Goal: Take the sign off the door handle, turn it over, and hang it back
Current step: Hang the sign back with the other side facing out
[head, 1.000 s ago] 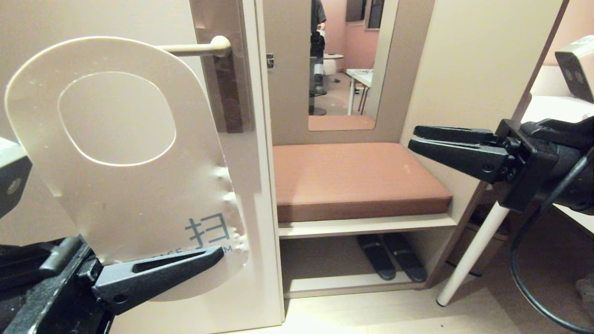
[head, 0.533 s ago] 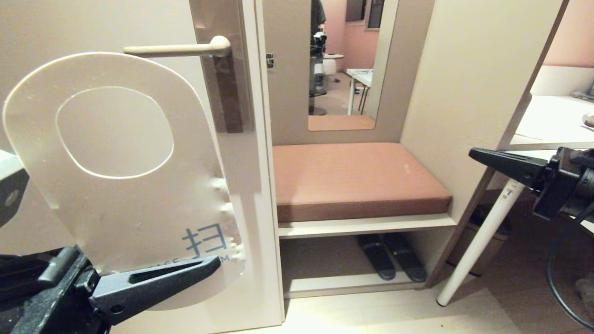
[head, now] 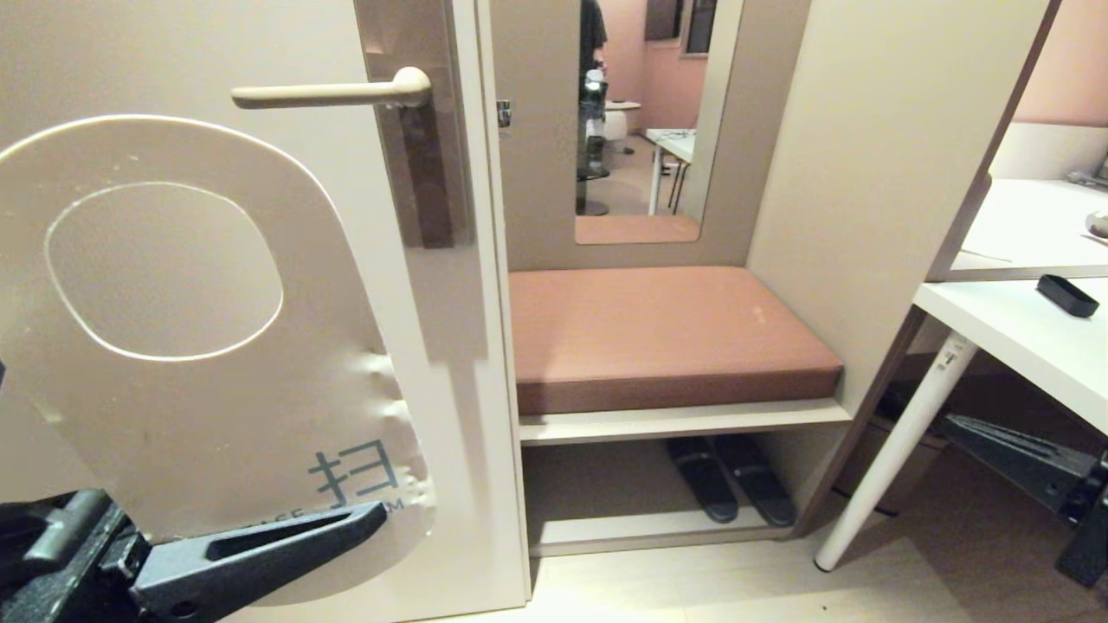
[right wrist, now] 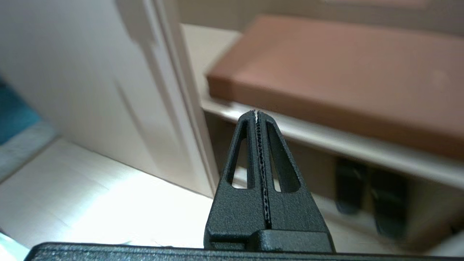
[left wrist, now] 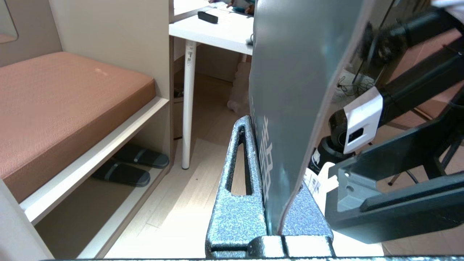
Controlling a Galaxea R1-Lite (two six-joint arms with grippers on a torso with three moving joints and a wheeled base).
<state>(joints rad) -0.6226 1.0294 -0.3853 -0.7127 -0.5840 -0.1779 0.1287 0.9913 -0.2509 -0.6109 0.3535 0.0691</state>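
Sign (head: 199,363) | off handle (head: 329,92), below-left of it, white face out | left gripper (head: 260,545) clamped on bottom edge | right gripper (right wrist: 259,119) closed, empty, low | raise, align hole with lever tip, slide on.

Hidden / cut off bits

Sign (head: 216,381): left edge runs off frame, lower print covered by left gripper (head: 260,545) finger, only part legible. Right gripper (head: 1030,467): mostly under the desk (head: 1013,337), cut by the corner. Right wrist view: slippers (right wrist: 369,195) & cushion (right wrist: 344,79) blurred. Person in mirror (head: 658,121): cropped, too small.
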